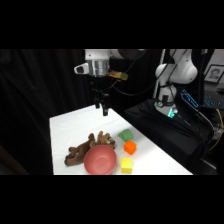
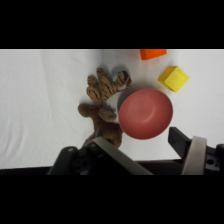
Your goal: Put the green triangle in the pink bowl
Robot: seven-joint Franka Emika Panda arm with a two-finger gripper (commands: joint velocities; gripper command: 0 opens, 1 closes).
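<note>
White table (image 1: pixel 65 130), pink bowl (image 1: pixel 100 160) empty, green triangle (image 1: pixel 125 134) well apart.

no readable text from my end, no labels or numbers on anything in side or wrist view, panel (image 1: pixel 216 70) at upper right of side view shows marks, too blurred for me to read

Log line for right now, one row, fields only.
gripper: raised over plush toys and bowl, holding nothing | green triangle: on table, untouched | pink bowl: empty, beside brown plush toy | step: approach not begun
</note>
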